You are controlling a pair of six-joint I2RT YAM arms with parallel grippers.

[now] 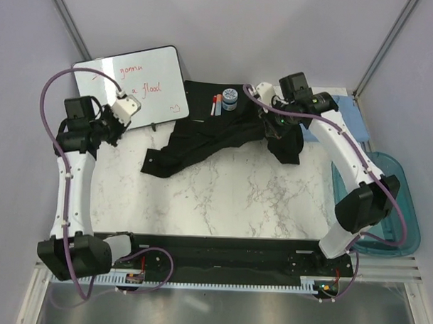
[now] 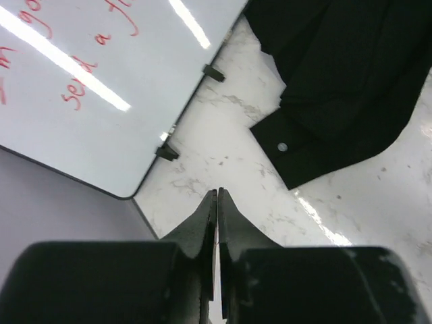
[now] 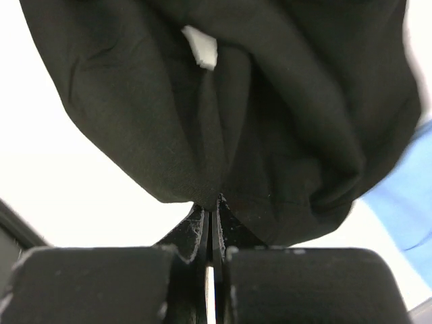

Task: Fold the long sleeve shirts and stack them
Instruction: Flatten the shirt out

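Observation:
The black shirt (image 1: 203, 144) lies crumpled across the back of the marble table. My right gripper (image 1: 275, 120) is shut on its right end and holds that bunch (image 3: 223, 108) lifted; a white tag (image 3: 200, 46) shows in the fabric. The shirt's buttoned cuff (image 2: 317, 142) shows in the left wrist view. The light blue shirt (image 1: 352, 113) lies at the back right, partly under the right arm, and also shows in the right wrist view (image 3: 405, 202). My left gripper (image 1: 116, 130) is shut and empty (image 2: 217, 194), over bare marble by the whiteboard's near edge.
A whiteboard (image 1: 130, 84) with red writing lies at the back left (image 2: 101, 81). Behind the black shirt, markers (image 1: 217, 104) and a small jar (image 1: 230, 98) rest on a flat black mat (image 1: 199, 94). A teal bin (image 1: 393, 204) stands at the right edge.

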